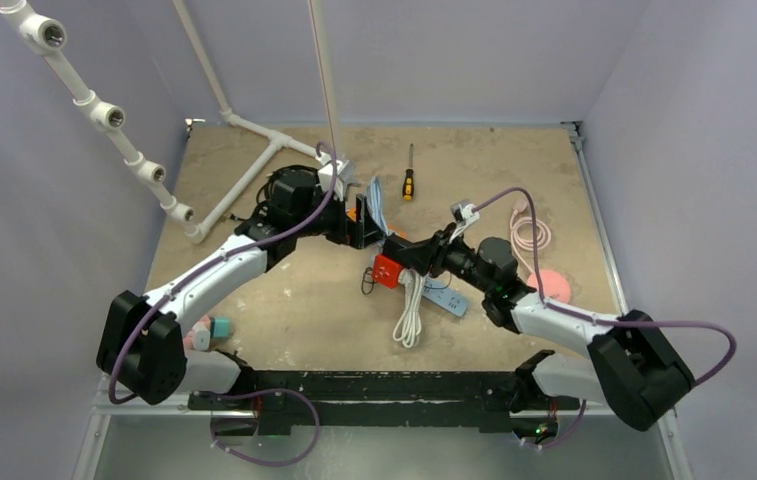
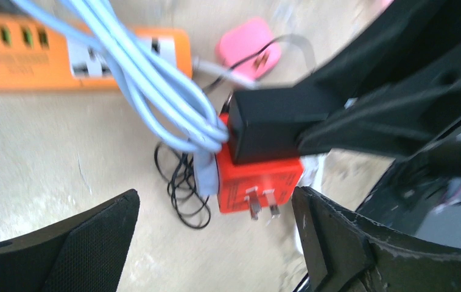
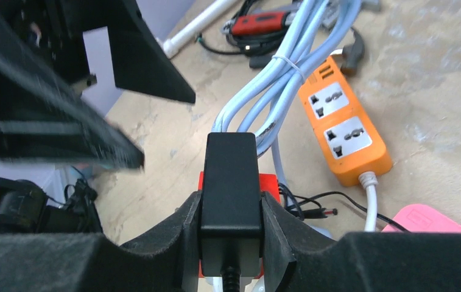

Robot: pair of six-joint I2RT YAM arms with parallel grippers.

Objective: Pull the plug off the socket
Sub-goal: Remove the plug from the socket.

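Note:
My right gripper [image 3: 231, 228] is shut on the black plug [image 3: 231, 176], whose cord runs out between the jaws. The plug sits in a red socket block [image 2: 258, 182] with two bare metal prongs on its lower face; the block hangs off the table under the plug. In the top view the red block [image 1: 386, 270] is at mid-table, with the right gripper [image 1: 412, 255] just right of it. My left gripper [image 2: 215, 243] is open and empty, its fingers [image 2: 94, 243] spread on either side below the block, apart from it. A light-blue cable bundle [image 2: 154, 79] hangs against the block's left side.
An orange power strip [image 3: 343, 125] lies on the table beyond the plug. A thin black wire coil [image 2: 182, 182] lies beneath. A pink pad [image 1: 552, 287], a white cable [image 1: 409, 315], a screwdriver [image 1: 408, 183] and white pipes [image 1: 254, 170] surround the spot.

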